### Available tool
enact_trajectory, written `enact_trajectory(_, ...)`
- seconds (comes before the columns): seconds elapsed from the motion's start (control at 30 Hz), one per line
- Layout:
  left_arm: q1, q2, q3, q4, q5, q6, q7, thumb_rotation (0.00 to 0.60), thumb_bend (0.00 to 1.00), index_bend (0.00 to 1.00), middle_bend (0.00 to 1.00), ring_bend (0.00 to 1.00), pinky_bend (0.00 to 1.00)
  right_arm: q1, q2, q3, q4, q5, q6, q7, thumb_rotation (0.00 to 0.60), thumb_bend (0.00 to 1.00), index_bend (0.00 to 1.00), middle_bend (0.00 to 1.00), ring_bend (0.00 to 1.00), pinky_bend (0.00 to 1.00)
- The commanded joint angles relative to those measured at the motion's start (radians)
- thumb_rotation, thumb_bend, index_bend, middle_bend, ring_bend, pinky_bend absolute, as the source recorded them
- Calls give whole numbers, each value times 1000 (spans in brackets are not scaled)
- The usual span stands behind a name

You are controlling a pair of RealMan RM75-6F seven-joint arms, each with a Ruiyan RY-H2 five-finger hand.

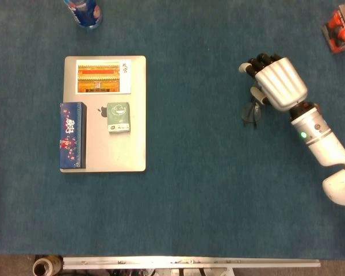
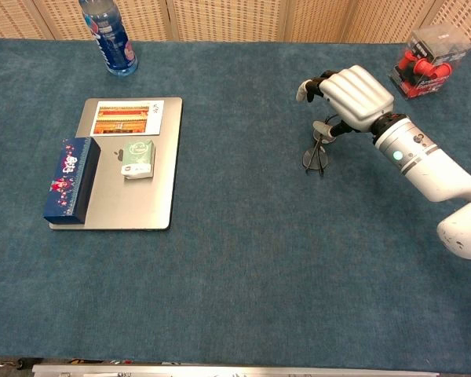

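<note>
The right robot hand [image 1: 278, 81], white-shelled with dark fingers curled downward, hovered over the far end of the thin dark-framed pair of glasses [image 1: 250, 112] lying on the blue-carpeted bench [image 1: 207, 190] at the right, though whether its fingers actually pinched the frame could not be made out. Well away to the left sat the flat silver laptop [image 1: 135, 138], carrying a colourful picture postcard [image 1: 103, 76], a long dark-blue patterned box [image 1: 72, 135] and a small green packet [image 1: 118, 117].
</note>
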Motion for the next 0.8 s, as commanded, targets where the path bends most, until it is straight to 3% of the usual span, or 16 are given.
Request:
enact_trajectory(0.03, 0, -1, 0, 1, 0, 0, 0, 600, 0, 479, 456, 337, 442, 0, -6, -2, 11, 2, -6, 6, 600, 257, 365, 424, 342, 516)
enact_trajectory(0.8, 6, -6, 2, 9, -3, -1, -9, 600, 0, 480, 456, 337, 445, 3, -55, -7, 84, 19, -61, 23, 600, 256, 365, 423, 343, 516)
